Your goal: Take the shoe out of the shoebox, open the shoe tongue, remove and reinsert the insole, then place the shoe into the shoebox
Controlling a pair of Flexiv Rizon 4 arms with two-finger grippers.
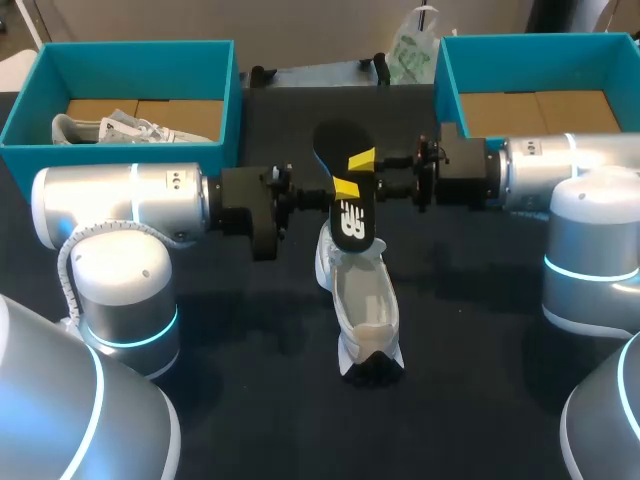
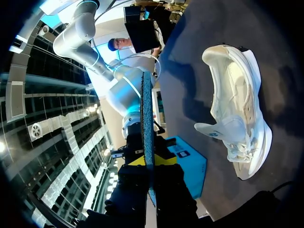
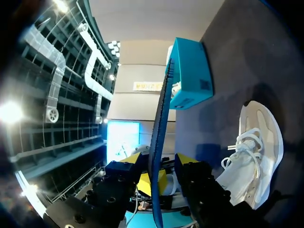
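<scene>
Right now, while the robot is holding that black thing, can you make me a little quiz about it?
1. True or false: the black insole is lying inside the white shoe.
2. Which blue shoebox has a second shoe in it? A) the left shoebox B) the right one C) both
3. How many grippers hold the insole?

Key:
1. False. It is held up above the white shoe.
2. A.
3. One. The left gripper pinches it, and the right gripper is still closing around it.
</scene>
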